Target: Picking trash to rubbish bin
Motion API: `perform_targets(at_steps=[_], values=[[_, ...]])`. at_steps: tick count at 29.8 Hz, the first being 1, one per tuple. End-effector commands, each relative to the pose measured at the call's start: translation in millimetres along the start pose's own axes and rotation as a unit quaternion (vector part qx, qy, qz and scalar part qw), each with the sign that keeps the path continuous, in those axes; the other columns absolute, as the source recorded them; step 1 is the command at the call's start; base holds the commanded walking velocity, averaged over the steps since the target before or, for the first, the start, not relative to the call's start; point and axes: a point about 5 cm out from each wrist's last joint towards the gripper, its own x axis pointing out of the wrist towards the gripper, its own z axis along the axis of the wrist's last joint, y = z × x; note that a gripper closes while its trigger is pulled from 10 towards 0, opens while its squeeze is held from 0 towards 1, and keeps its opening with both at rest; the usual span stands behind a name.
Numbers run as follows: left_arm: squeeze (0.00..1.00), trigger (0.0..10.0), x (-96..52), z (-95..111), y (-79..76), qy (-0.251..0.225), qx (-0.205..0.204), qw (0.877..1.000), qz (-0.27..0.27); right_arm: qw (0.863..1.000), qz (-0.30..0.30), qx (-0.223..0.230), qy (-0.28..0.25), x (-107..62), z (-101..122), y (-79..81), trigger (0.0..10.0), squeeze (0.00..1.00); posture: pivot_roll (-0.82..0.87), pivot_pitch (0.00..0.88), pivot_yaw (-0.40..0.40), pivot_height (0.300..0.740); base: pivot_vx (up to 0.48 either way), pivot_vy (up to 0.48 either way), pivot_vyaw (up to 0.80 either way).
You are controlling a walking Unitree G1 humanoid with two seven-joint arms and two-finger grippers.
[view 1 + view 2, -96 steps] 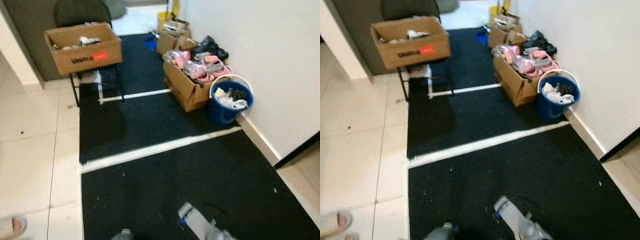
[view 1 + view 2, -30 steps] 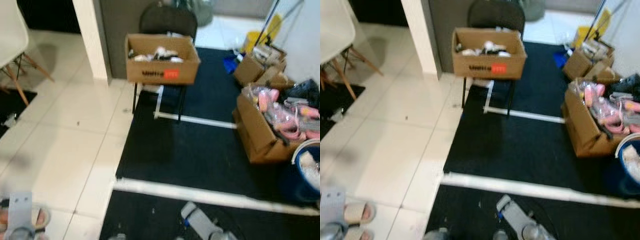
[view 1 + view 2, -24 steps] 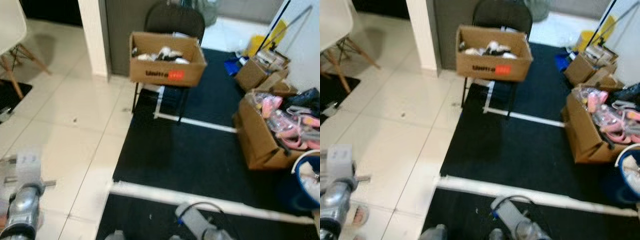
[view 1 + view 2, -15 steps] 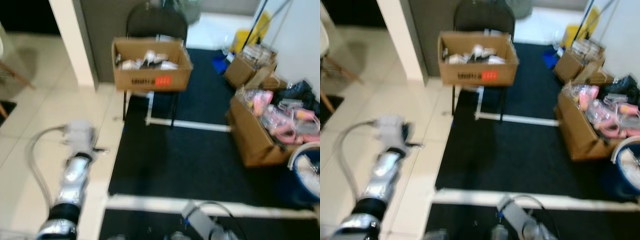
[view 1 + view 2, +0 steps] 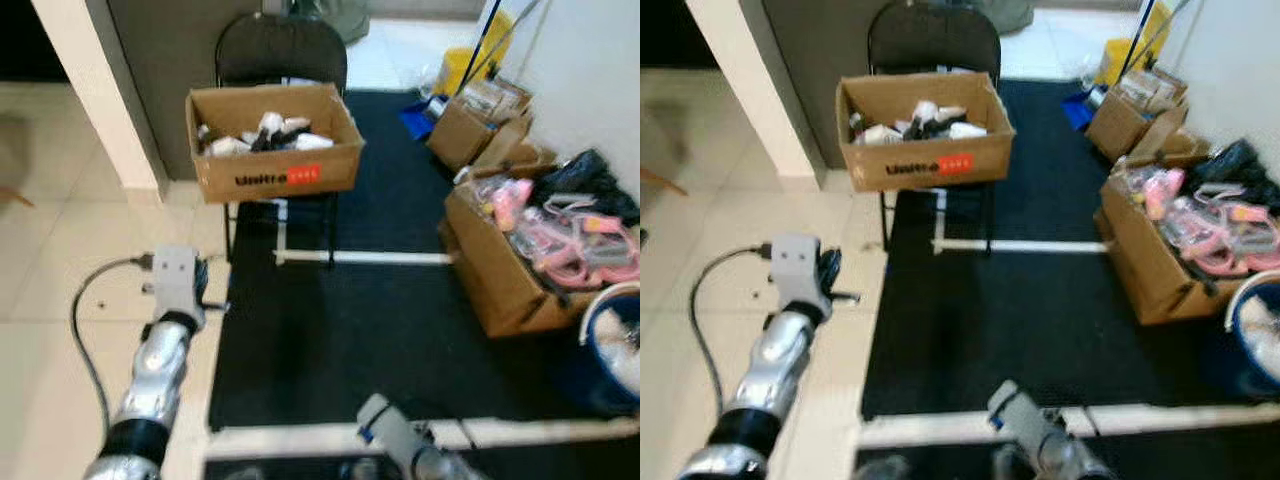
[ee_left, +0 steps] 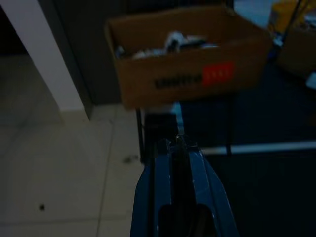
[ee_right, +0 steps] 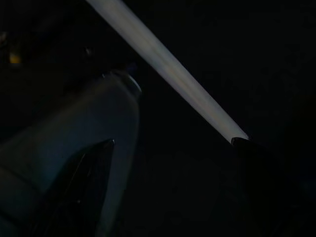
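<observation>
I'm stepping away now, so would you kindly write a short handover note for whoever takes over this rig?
Left tool: raised forward, fingers together and empty, aimed at the cardboard box of trash on the black chair.
Right tool: hangs low over the black mat; finger state unclear.
Blue bin: by the wall on the right, already holding some rubbish.
Done: nothing in hand yet.
Left: reach the box, grasp a piece, carry it to the bin.

A silver, segmented left arm (image 5: pixel 150 385) is seen, banded in black and capped by a grey boxy wrist block. A black cable (image 5: pixel 88 330) is looped beside it. Black fingers (image 6: pixel 180 163) are edged in blue.
</observation>
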Motion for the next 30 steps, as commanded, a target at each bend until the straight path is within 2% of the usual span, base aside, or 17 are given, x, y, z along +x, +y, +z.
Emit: perform_targets(at_steps=[1,11,17,30], values=[[0.0,10.0,-2.0,-1.2,9.0,0.009,0.017,1.0,0.007,0.999,0.023,-0.002,0.022,1.0,-11.5,12.8,10.0,0.0,0.11,0.13,-0.018,0.74,0.337,0.0,0.0],[0.0,10.0,-0.3,12.4,20.7,-0.007,0.023,1.0,0.019,0.999,0.025,-0.008,0.022,1.0,-11.3,13.0,10.0,0.0,0.12,0.118,-0.022,0.74,0.344,0.0,0.0],[0.0,10.0,-0.2,21.1,21.0,-0.026,0.011,0.999,0.015,0.999,0.026,-0.01,0.022,1.0,-11.5,13.0,10.0,0.0,0.12,0.119,-0.023,0.74,0.48,0.0,0.0],[0.0,10.0,-0.2,27.3,20.7,-0.029,0.013,0.999,0.015,0.999,0.03,-0.006,0.023,0.9,-11.7,13.3,10.0,0.0,0.12,0.13,-0.016,0.74,0.48,0.0,0.0]])
